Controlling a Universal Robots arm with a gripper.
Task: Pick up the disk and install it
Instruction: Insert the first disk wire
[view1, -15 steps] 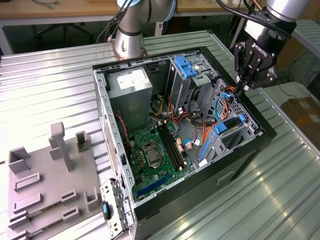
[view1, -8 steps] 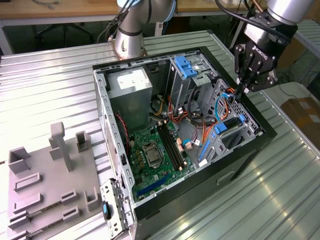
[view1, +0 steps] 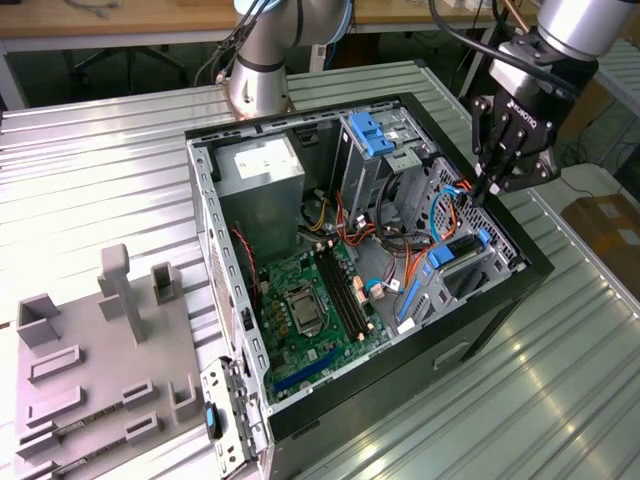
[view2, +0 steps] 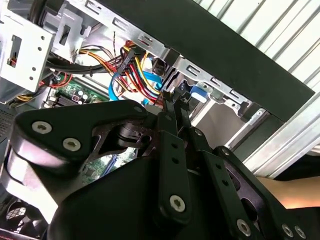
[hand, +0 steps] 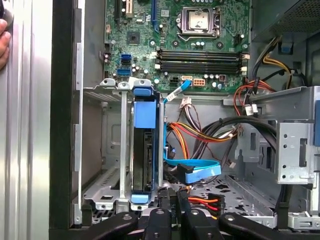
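First wrist view, disk (hand: 144, 150) upright in cage (hand: 123, 145); gripper (hand: 173, 196) just beside

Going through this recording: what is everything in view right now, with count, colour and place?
table: one, ribbed silver metal, under everything
computer case: one, black, open, on the table
motherboard: one, green, inside the case
power supply: one, grey, case corner nearest the arm's base
disk: one, blue-railed, edge-on in the drive cage
bracket: one, blue, atop the upper cage
cables: a bundle, orange, red, black and blue, beside the drive cage
fixture: one, grey, on the table at the exterior view's left
cardboard box: one, brown, exterior view's right edge
hand: one, a person's, beside the case
arm: one, silver-grey
gripper: one, black, above the drive cage
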